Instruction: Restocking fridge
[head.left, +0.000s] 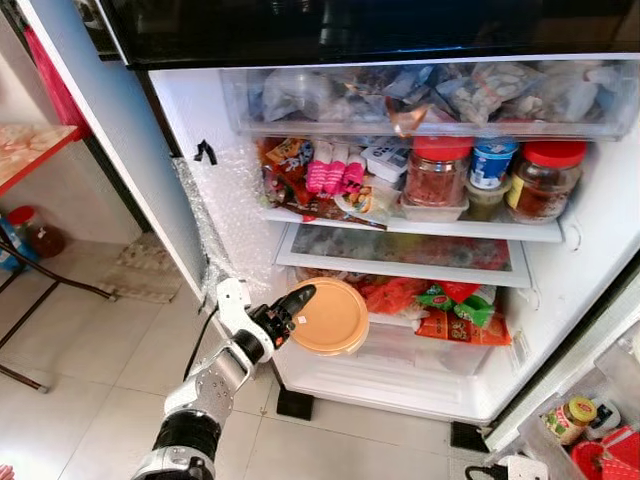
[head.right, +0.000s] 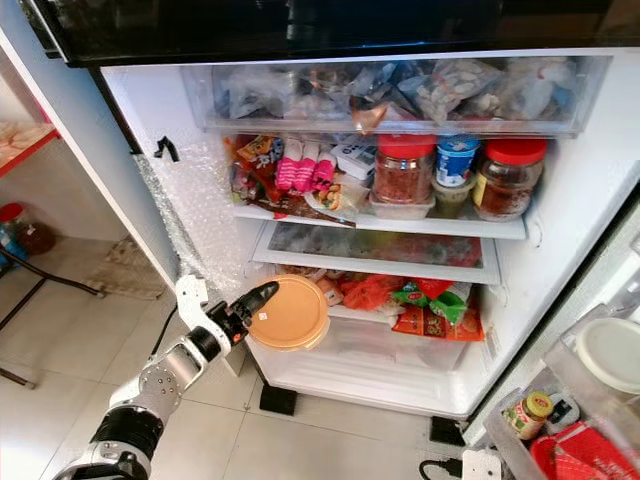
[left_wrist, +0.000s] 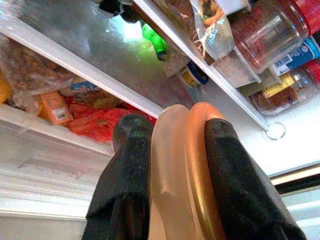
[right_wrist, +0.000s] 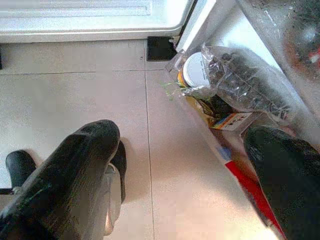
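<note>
The left arm (head.left: 205, 400) rises from the lower left of the frame, silver forearm angled up and to the right. Its left gripper (head.left: 290, 308) sits at centre left, its two black fingers (left_wrist: 131, 170) clamped on a thin edge. The right gripper (right_wrist: 185, 175) hangs with its fingers spread wide apart.

middle shelf (head.left: 420, 228) crowded with jars (head.left: 437, 170), lower shelf (head.left: 400, 322) blocked by packets (head.left: 455, 305)
</note>
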